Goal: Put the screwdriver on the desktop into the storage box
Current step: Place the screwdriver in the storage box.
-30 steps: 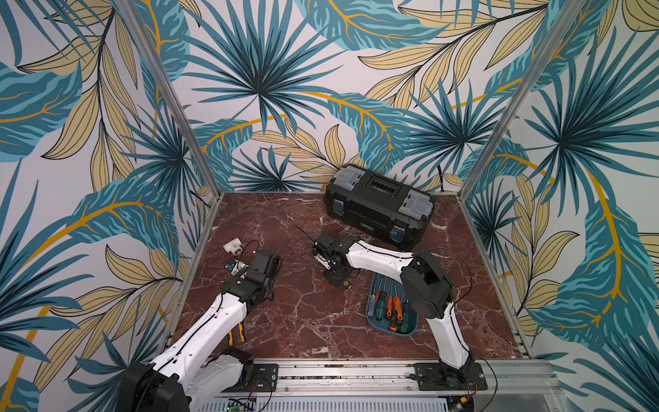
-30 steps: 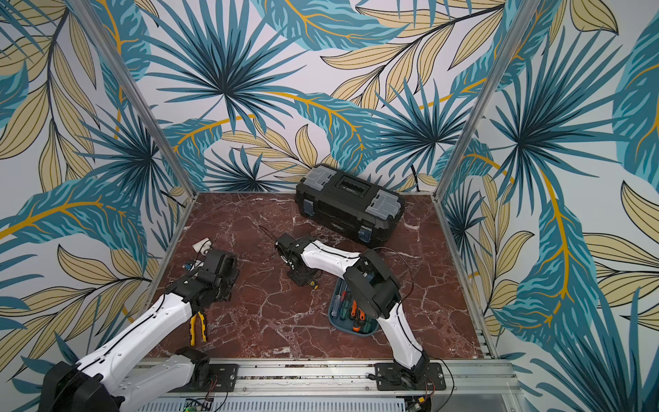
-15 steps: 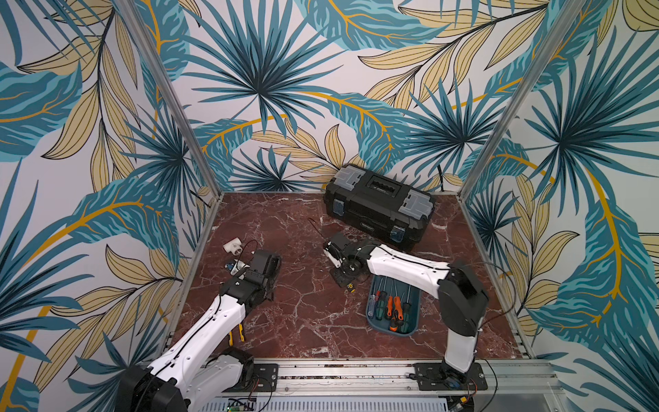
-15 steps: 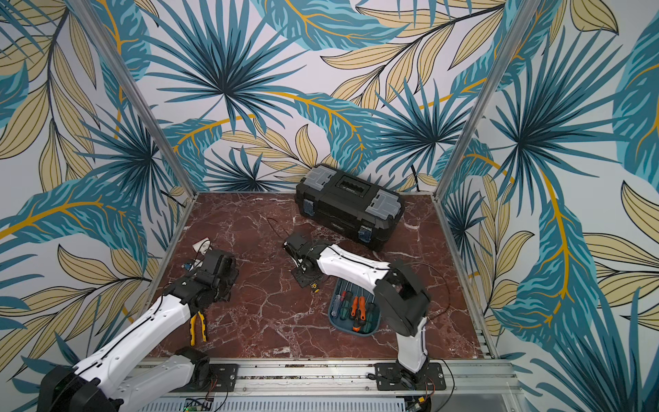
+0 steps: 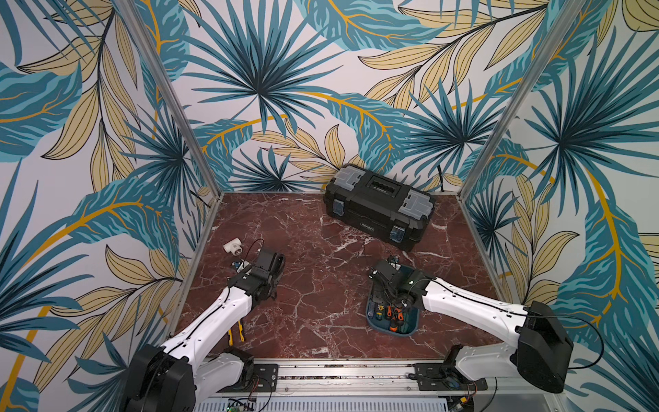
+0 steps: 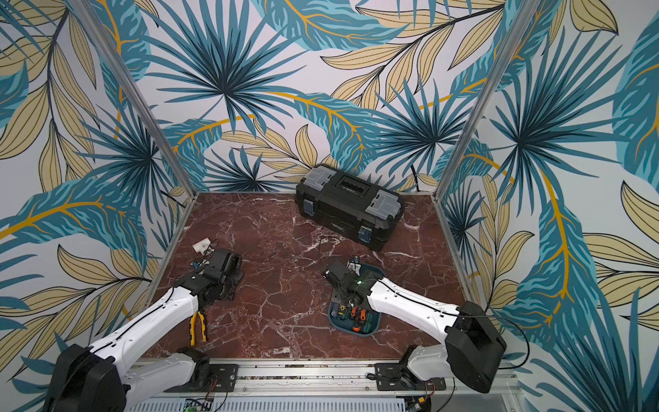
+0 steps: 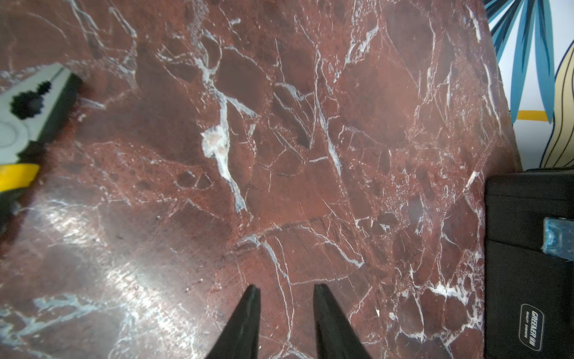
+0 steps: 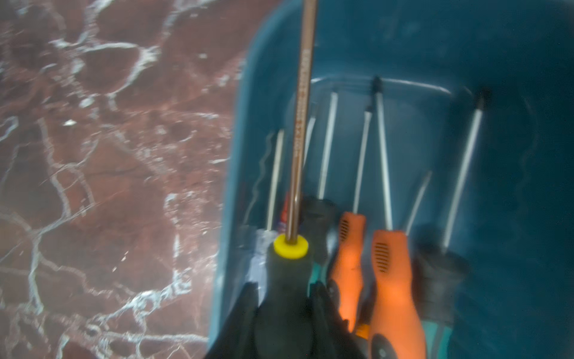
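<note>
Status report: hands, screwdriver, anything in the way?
Right hand shut on screwdriver, over storage box. Left hand open, empty, above desktop. Other screwdrivers lie underneath.

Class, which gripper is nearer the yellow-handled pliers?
Left. The left gripper hovers over bare desktop near the pliers; the right gripper, holding a screwdriver, is far across, over the storage box.

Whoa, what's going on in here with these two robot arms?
The right end effector grips a dark-handled screwdriver and holds it over the blue storage box, where several other screwdrivers already lie. It has not let go yet. The left end effector hangs empty, jaws slightly apart, above the marble desktop, near yellow-handled pliers. A black toolbox sits shut at the back.
</note>
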You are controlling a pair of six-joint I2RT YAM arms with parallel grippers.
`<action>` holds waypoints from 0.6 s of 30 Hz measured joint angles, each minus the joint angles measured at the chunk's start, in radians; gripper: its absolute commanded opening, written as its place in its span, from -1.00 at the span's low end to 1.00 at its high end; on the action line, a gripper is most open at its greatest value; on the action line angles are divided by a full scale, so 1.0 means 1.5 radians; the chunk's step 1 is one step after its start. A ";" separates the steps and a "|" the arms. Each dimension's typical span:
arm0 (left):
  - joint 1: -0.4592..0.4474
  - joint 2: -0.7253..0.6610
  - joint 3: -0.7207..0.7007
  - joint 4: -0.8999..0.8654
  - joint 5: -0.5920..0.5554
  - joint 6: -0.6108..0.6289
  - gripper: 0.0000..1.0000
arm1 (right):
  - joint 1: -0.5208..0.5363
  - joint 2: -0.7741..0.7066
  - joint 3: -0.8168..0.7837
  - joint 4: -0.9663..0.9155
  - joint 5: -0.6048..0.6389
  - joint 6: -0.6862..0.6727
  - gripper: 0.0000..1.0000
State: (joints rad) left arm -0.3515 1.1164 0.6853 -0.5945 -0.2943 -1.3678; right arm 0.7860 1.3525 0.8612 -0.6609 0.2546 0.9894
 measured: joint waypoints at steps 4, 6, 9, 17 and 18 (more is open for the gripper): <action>0.000 -0.015 0.000 -0.011 -0.001 0.000 -0.32 | -0.031 0.018 -0.004 -0.002 -0.022 0.025 -0.31; 0.000 -0.028 0.000 -0.018 -0.002 -0.001 -0.32 | -0.039 0.032 -0.004 -0.002 -0.035 0.031 0.06; 0.000 -0.048 0.000 -0.024 -0.008 -0.003 -0.27 | -0.044 0.042 -0.003 -0.009 -0.045 0.024 0.37; 0.000 -0.071 0.000 -0.035 -0.030 0.021 -0.25 | -0.068 -0.042 0.049 -0.079 0.004 -0.022 0.33; 0.000 -0.071 0.000 -0.034 -0.031 0.033 -0.25 | -0.083 -0.067 0.049 -0.091 0.013 -0.024 0.32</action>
State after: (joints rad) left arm -0.3515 1.0103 0.6853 -0.6449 -0.3408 -1.3182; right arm 0.6621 1.2526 0.9344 -0.7975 0.2745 0.9531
